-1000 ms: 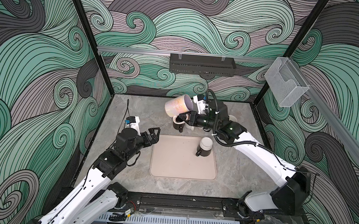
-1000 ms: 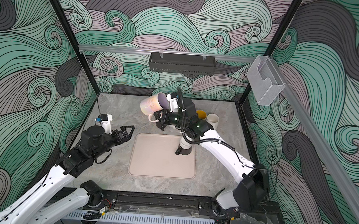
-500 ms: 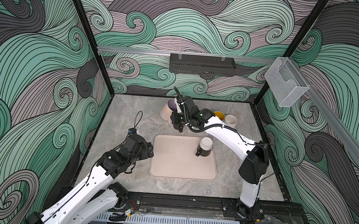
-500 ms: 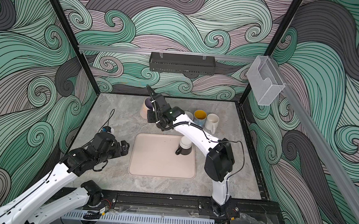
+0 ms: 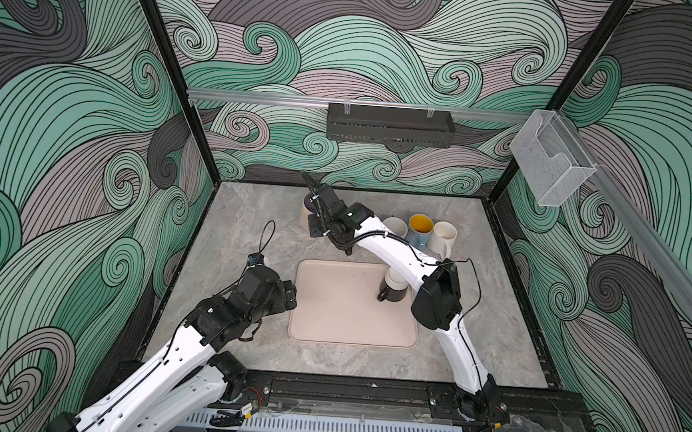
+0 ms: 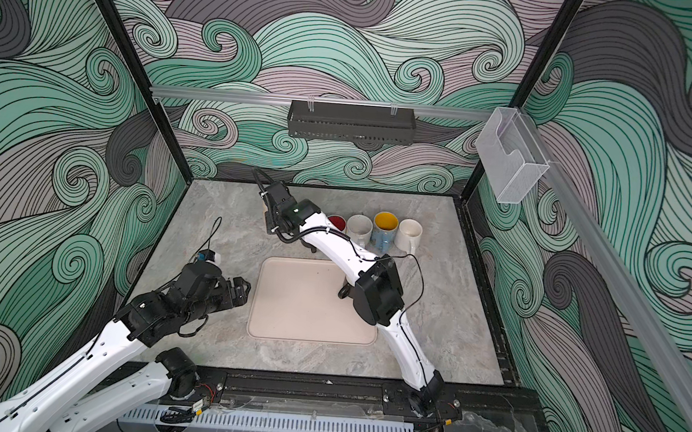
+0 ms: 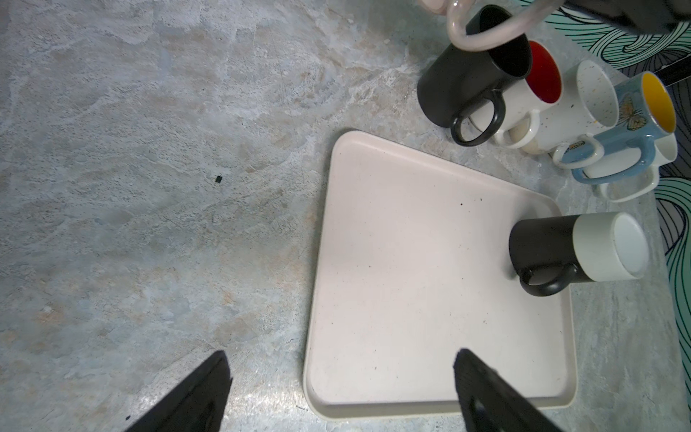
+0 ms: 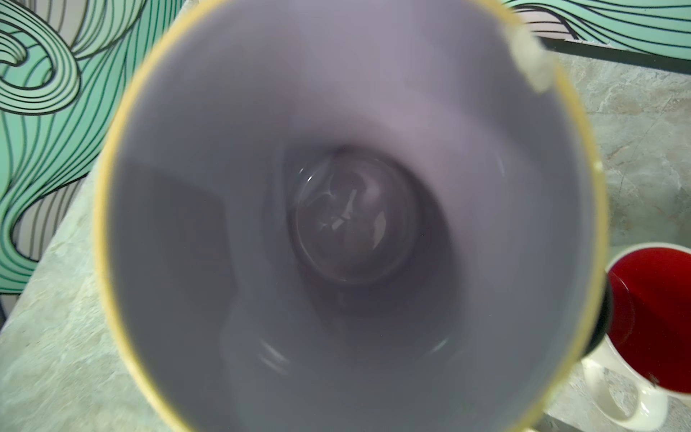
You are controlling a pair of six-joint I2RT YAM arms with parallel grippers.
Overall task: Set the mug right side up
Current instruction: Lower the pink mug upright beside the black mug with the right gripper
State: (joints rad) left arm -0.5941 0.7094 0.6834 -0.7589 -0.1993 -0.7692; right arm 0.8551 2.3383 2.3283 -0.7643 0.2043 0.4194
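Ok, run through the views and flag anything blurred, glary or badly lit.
Right wrist view: the lilac-lined mug fills the frame, out of focus, rim smeared, small glints on its bottom. Left wrist view: sharp on the tray, soft shadow beside the upside-down mug. Both top views: even, diffuse light, no glare.

Left end effector (image 7: 340, 359) gapes wide; right end effector (image 5: 315, 208) reaches far, clamped.

Robot lab test cell: wave-printed wall panels (image 5: 348, 38), black frame posts (image 5: 177, 84), marble-look tabletop (image 5: 252, 227), clear bin (image 5: 550, 164) at two o'clock.
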